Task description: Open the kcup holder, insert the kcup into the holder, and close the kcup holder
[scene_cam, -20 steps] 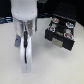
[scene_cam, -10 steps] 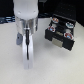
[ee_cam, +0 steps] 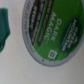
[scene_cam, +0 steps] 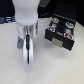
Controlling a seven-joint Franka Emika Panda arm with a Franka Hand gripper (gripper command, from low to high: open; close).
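Wrist view fills with the pod's [ee_cam: 51, 31] green lid, jaws barely seen, so I would descend centered over it.

Both views are softly blurred and low in resolution (print stays readable in the wrist view); the pale surface [scene_cam: 10, 60] is evenly, brightly lit.

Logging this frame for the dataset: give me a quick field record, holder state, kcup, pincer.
holder: black box at the exterior view's right, drawer out, round slots showing pods
kcup: green lid reading "Dark Magic", fills the wrist view, lying on the white table
pincer: pointing down over the table, to the exterior view's left of the holder, apart from it
grip: open or shut cannot be told
kcup in holder: not yet
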